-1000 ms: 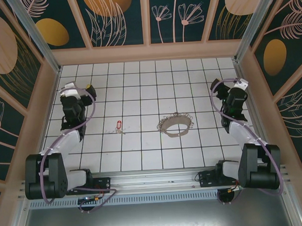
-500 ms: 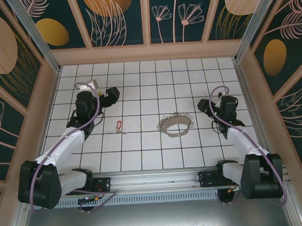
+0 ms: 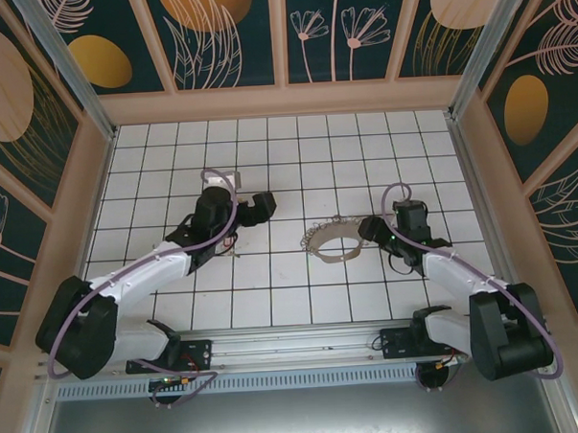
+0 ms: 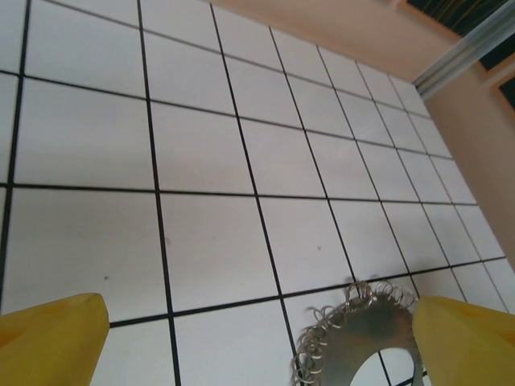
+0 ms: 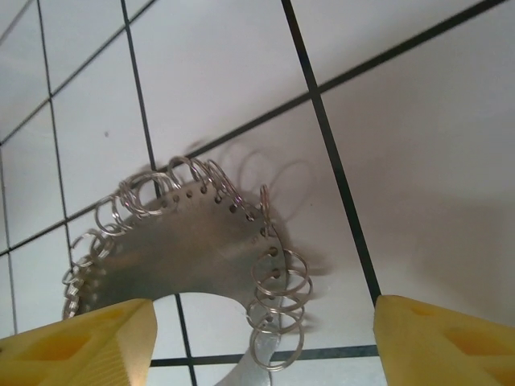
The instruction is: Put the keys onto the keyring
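Top external view: both arms have swung inward. The right fingers (image 5: 72, 342), apart, now flank the keyring (image 5: 185, 245), so a grasp likely comes next. The left fingers (image 4: 48, 338) are wide.

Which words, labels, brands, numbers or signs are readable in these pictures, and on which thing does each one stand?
None can be read.
The flat grey metal ring plate fringed with small wire loops bears holes, no writing.
The white tiled floor shows black grid lines, no letters.
The dark wall panels with orange ovals and pale flowers carry drawings, no letters.
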Available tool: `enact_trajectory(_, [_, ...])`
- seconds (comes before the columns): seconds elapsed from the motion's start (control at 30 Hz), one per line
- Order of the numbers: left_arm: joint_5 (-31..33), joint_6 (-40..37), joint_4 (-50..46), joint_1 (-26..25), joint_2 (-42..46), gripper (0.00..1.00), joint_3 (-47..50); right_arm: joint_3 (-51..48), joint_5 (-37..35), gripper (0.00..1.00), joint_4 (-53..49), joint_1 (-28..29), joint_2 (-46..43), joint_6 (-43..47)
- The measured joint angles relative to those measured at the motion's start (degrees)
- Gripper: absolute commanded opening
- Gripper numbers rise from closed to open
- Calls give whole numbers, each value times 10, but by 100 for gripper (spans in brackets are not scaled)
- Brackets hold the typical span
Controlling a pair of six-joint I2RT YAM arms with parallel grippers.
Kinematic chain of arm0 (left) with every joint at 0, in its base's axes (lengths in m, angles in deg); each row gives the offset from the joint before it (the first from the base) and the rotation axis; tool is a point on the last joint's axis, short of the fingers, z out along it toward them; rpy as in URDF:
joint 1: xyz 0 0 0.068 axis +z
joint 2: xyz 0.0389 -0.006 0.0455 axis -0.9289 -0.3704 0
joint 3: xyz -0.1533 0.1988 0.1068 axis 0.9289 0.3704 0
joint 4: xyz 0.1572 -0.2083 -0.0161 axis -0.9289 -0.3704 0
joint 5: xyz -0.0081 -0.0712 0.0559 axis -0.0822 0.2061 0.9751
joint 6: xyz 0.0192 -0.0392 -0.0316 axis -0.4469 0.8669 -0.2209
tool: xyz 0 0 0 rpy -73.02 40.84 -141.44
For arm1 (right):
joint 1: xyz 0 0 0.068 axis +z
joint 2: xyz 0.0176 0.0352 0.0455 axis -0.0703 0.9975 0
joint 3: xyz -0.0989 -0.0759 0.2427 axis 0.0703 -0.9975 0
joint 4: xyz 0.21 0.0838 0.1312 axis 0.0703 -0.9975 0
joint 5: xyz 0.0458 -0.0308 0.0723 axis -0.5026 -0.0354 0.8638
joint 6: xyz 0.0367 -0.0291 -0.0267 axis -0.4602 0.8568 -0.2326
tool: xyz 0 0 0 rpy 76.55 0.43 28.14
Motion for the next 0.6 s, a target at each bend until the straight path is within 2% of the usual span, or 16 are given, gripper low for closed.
enact_trajectory(0.3, [11,-1,-3,-39,-37,98,-31,1,0,54,21,21,49,-16])
enact_trajectory(0.6, [17,-2,-3,-46,-39,99,-31,24,0,44,44,38,103,-21])
